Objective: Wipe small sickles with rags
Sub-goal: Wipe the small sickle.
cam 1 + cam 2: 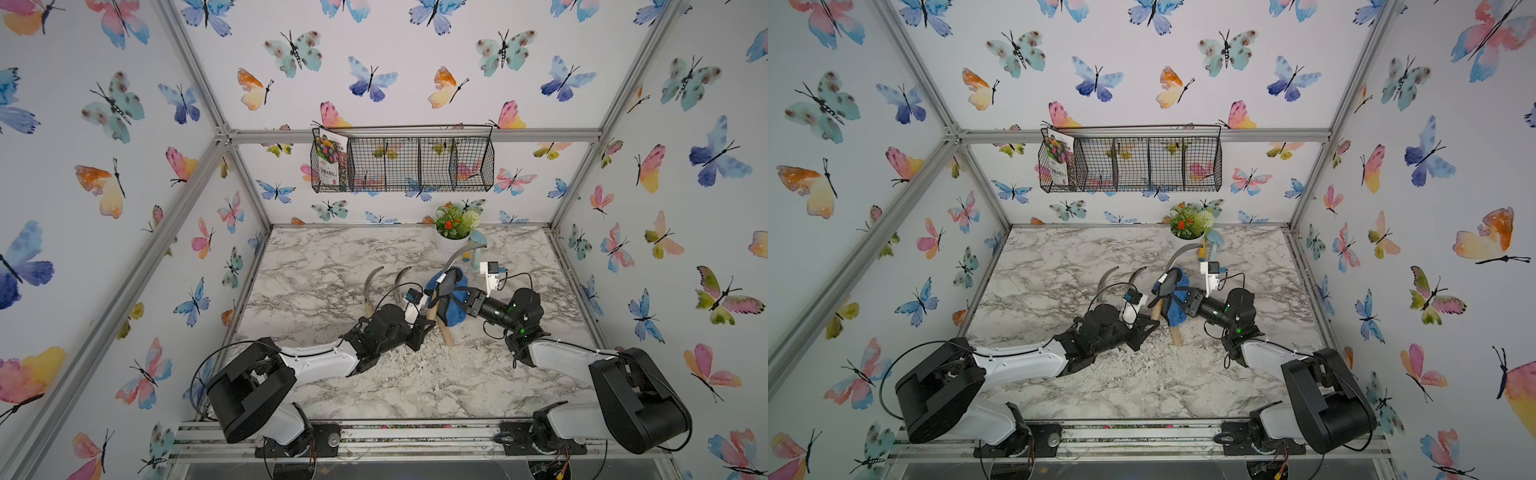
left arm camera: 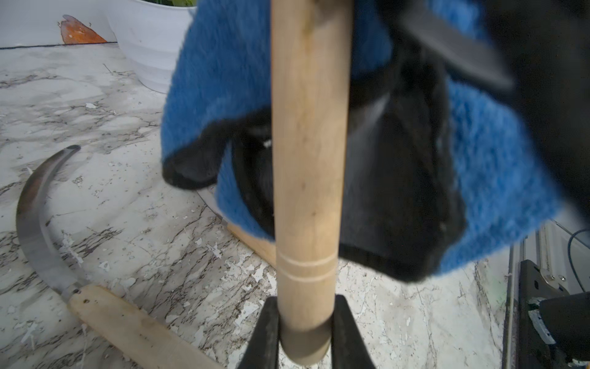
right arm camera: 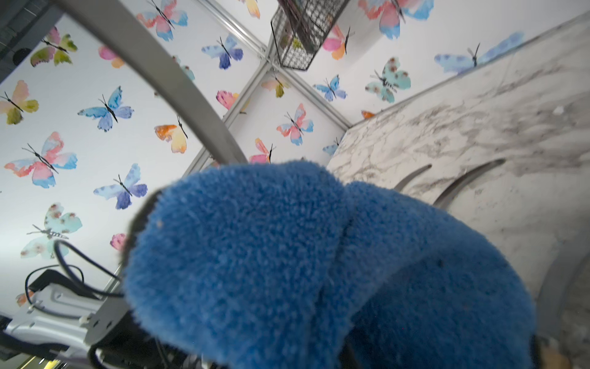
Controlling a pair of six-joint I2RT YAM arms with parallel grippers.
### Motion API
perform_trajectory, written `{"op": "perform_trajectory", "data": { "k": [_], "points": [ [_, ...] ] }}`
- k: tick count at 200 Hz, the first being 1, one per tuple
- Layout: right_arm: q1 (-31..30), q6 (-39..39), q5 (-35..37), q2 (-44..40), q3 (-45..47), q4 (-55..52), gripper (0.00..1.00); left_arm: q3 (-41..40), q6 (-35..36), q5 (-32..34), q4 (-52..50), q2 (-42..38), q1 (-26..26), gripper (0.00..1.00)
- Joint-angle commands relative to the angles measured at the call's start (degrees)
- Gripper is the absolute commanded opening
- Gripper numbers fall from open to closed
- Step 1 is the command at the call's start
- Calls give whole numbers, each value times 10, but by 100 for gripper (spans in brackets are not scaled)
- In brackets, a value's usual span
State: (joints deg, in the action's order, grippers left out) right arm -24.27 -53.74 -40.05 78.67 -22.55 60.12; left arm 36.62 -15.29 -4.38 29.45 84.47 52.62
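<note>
My left pincer clenched on butt of held sickle, handle upright, blade rising toward upper right in both top views. My right pincer clamped on blue rag; rag draped over blade base, frame centre. Loose sickles flat on desk, left of rag. Another sickle handle pokes out below rag.

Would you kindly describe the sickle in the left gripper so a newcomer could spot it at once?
On the marble table, look just in front of the white flower pot. There one small sickle is raised, its wooden handle clamped in the left gripper and the blue rag, held by the right gripper, bunched round its blade. The other sickles lie flat on the marble.
</note>
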Motion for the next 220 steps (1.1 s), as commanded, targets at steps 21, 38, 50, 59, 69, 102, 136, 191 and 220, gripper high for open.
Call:
{"op": "perform_trajectory", "data": {
  "k": [21,38,50,59,69,102,136,191,220],
  "points": [
    [-53,0,2,8,56,66,2,-3,3,-15,23,-21,4,0],
    [-54,-2,-1,9,53,70,2,-1,3,-19,22,-18,5,0],
    [-54,7,-1,4,38,49,2,0,3,-20,21,-16,5,0],
    [-54,17,9,-4,22,26,2,1,3,-19,20,-15,5,0],
    [-52,26,17,-15,6,-3,2,2,3,-19,20,-15,5,0],
    [-33,65,32,-53,-63,-93,2,-1,4,-17,21,-20,5,0],
    [14,55,13,-62,-96,-116,2,-2,4,-16,21,-20,5,0],
    [19,31,-33,-49,-53,-65,2,-4,4,-12,23,-22,5,0],
    [8,-17,-53,-13,19,56,2,-4,3,-9,24,-21,5,0]
  ]
}}
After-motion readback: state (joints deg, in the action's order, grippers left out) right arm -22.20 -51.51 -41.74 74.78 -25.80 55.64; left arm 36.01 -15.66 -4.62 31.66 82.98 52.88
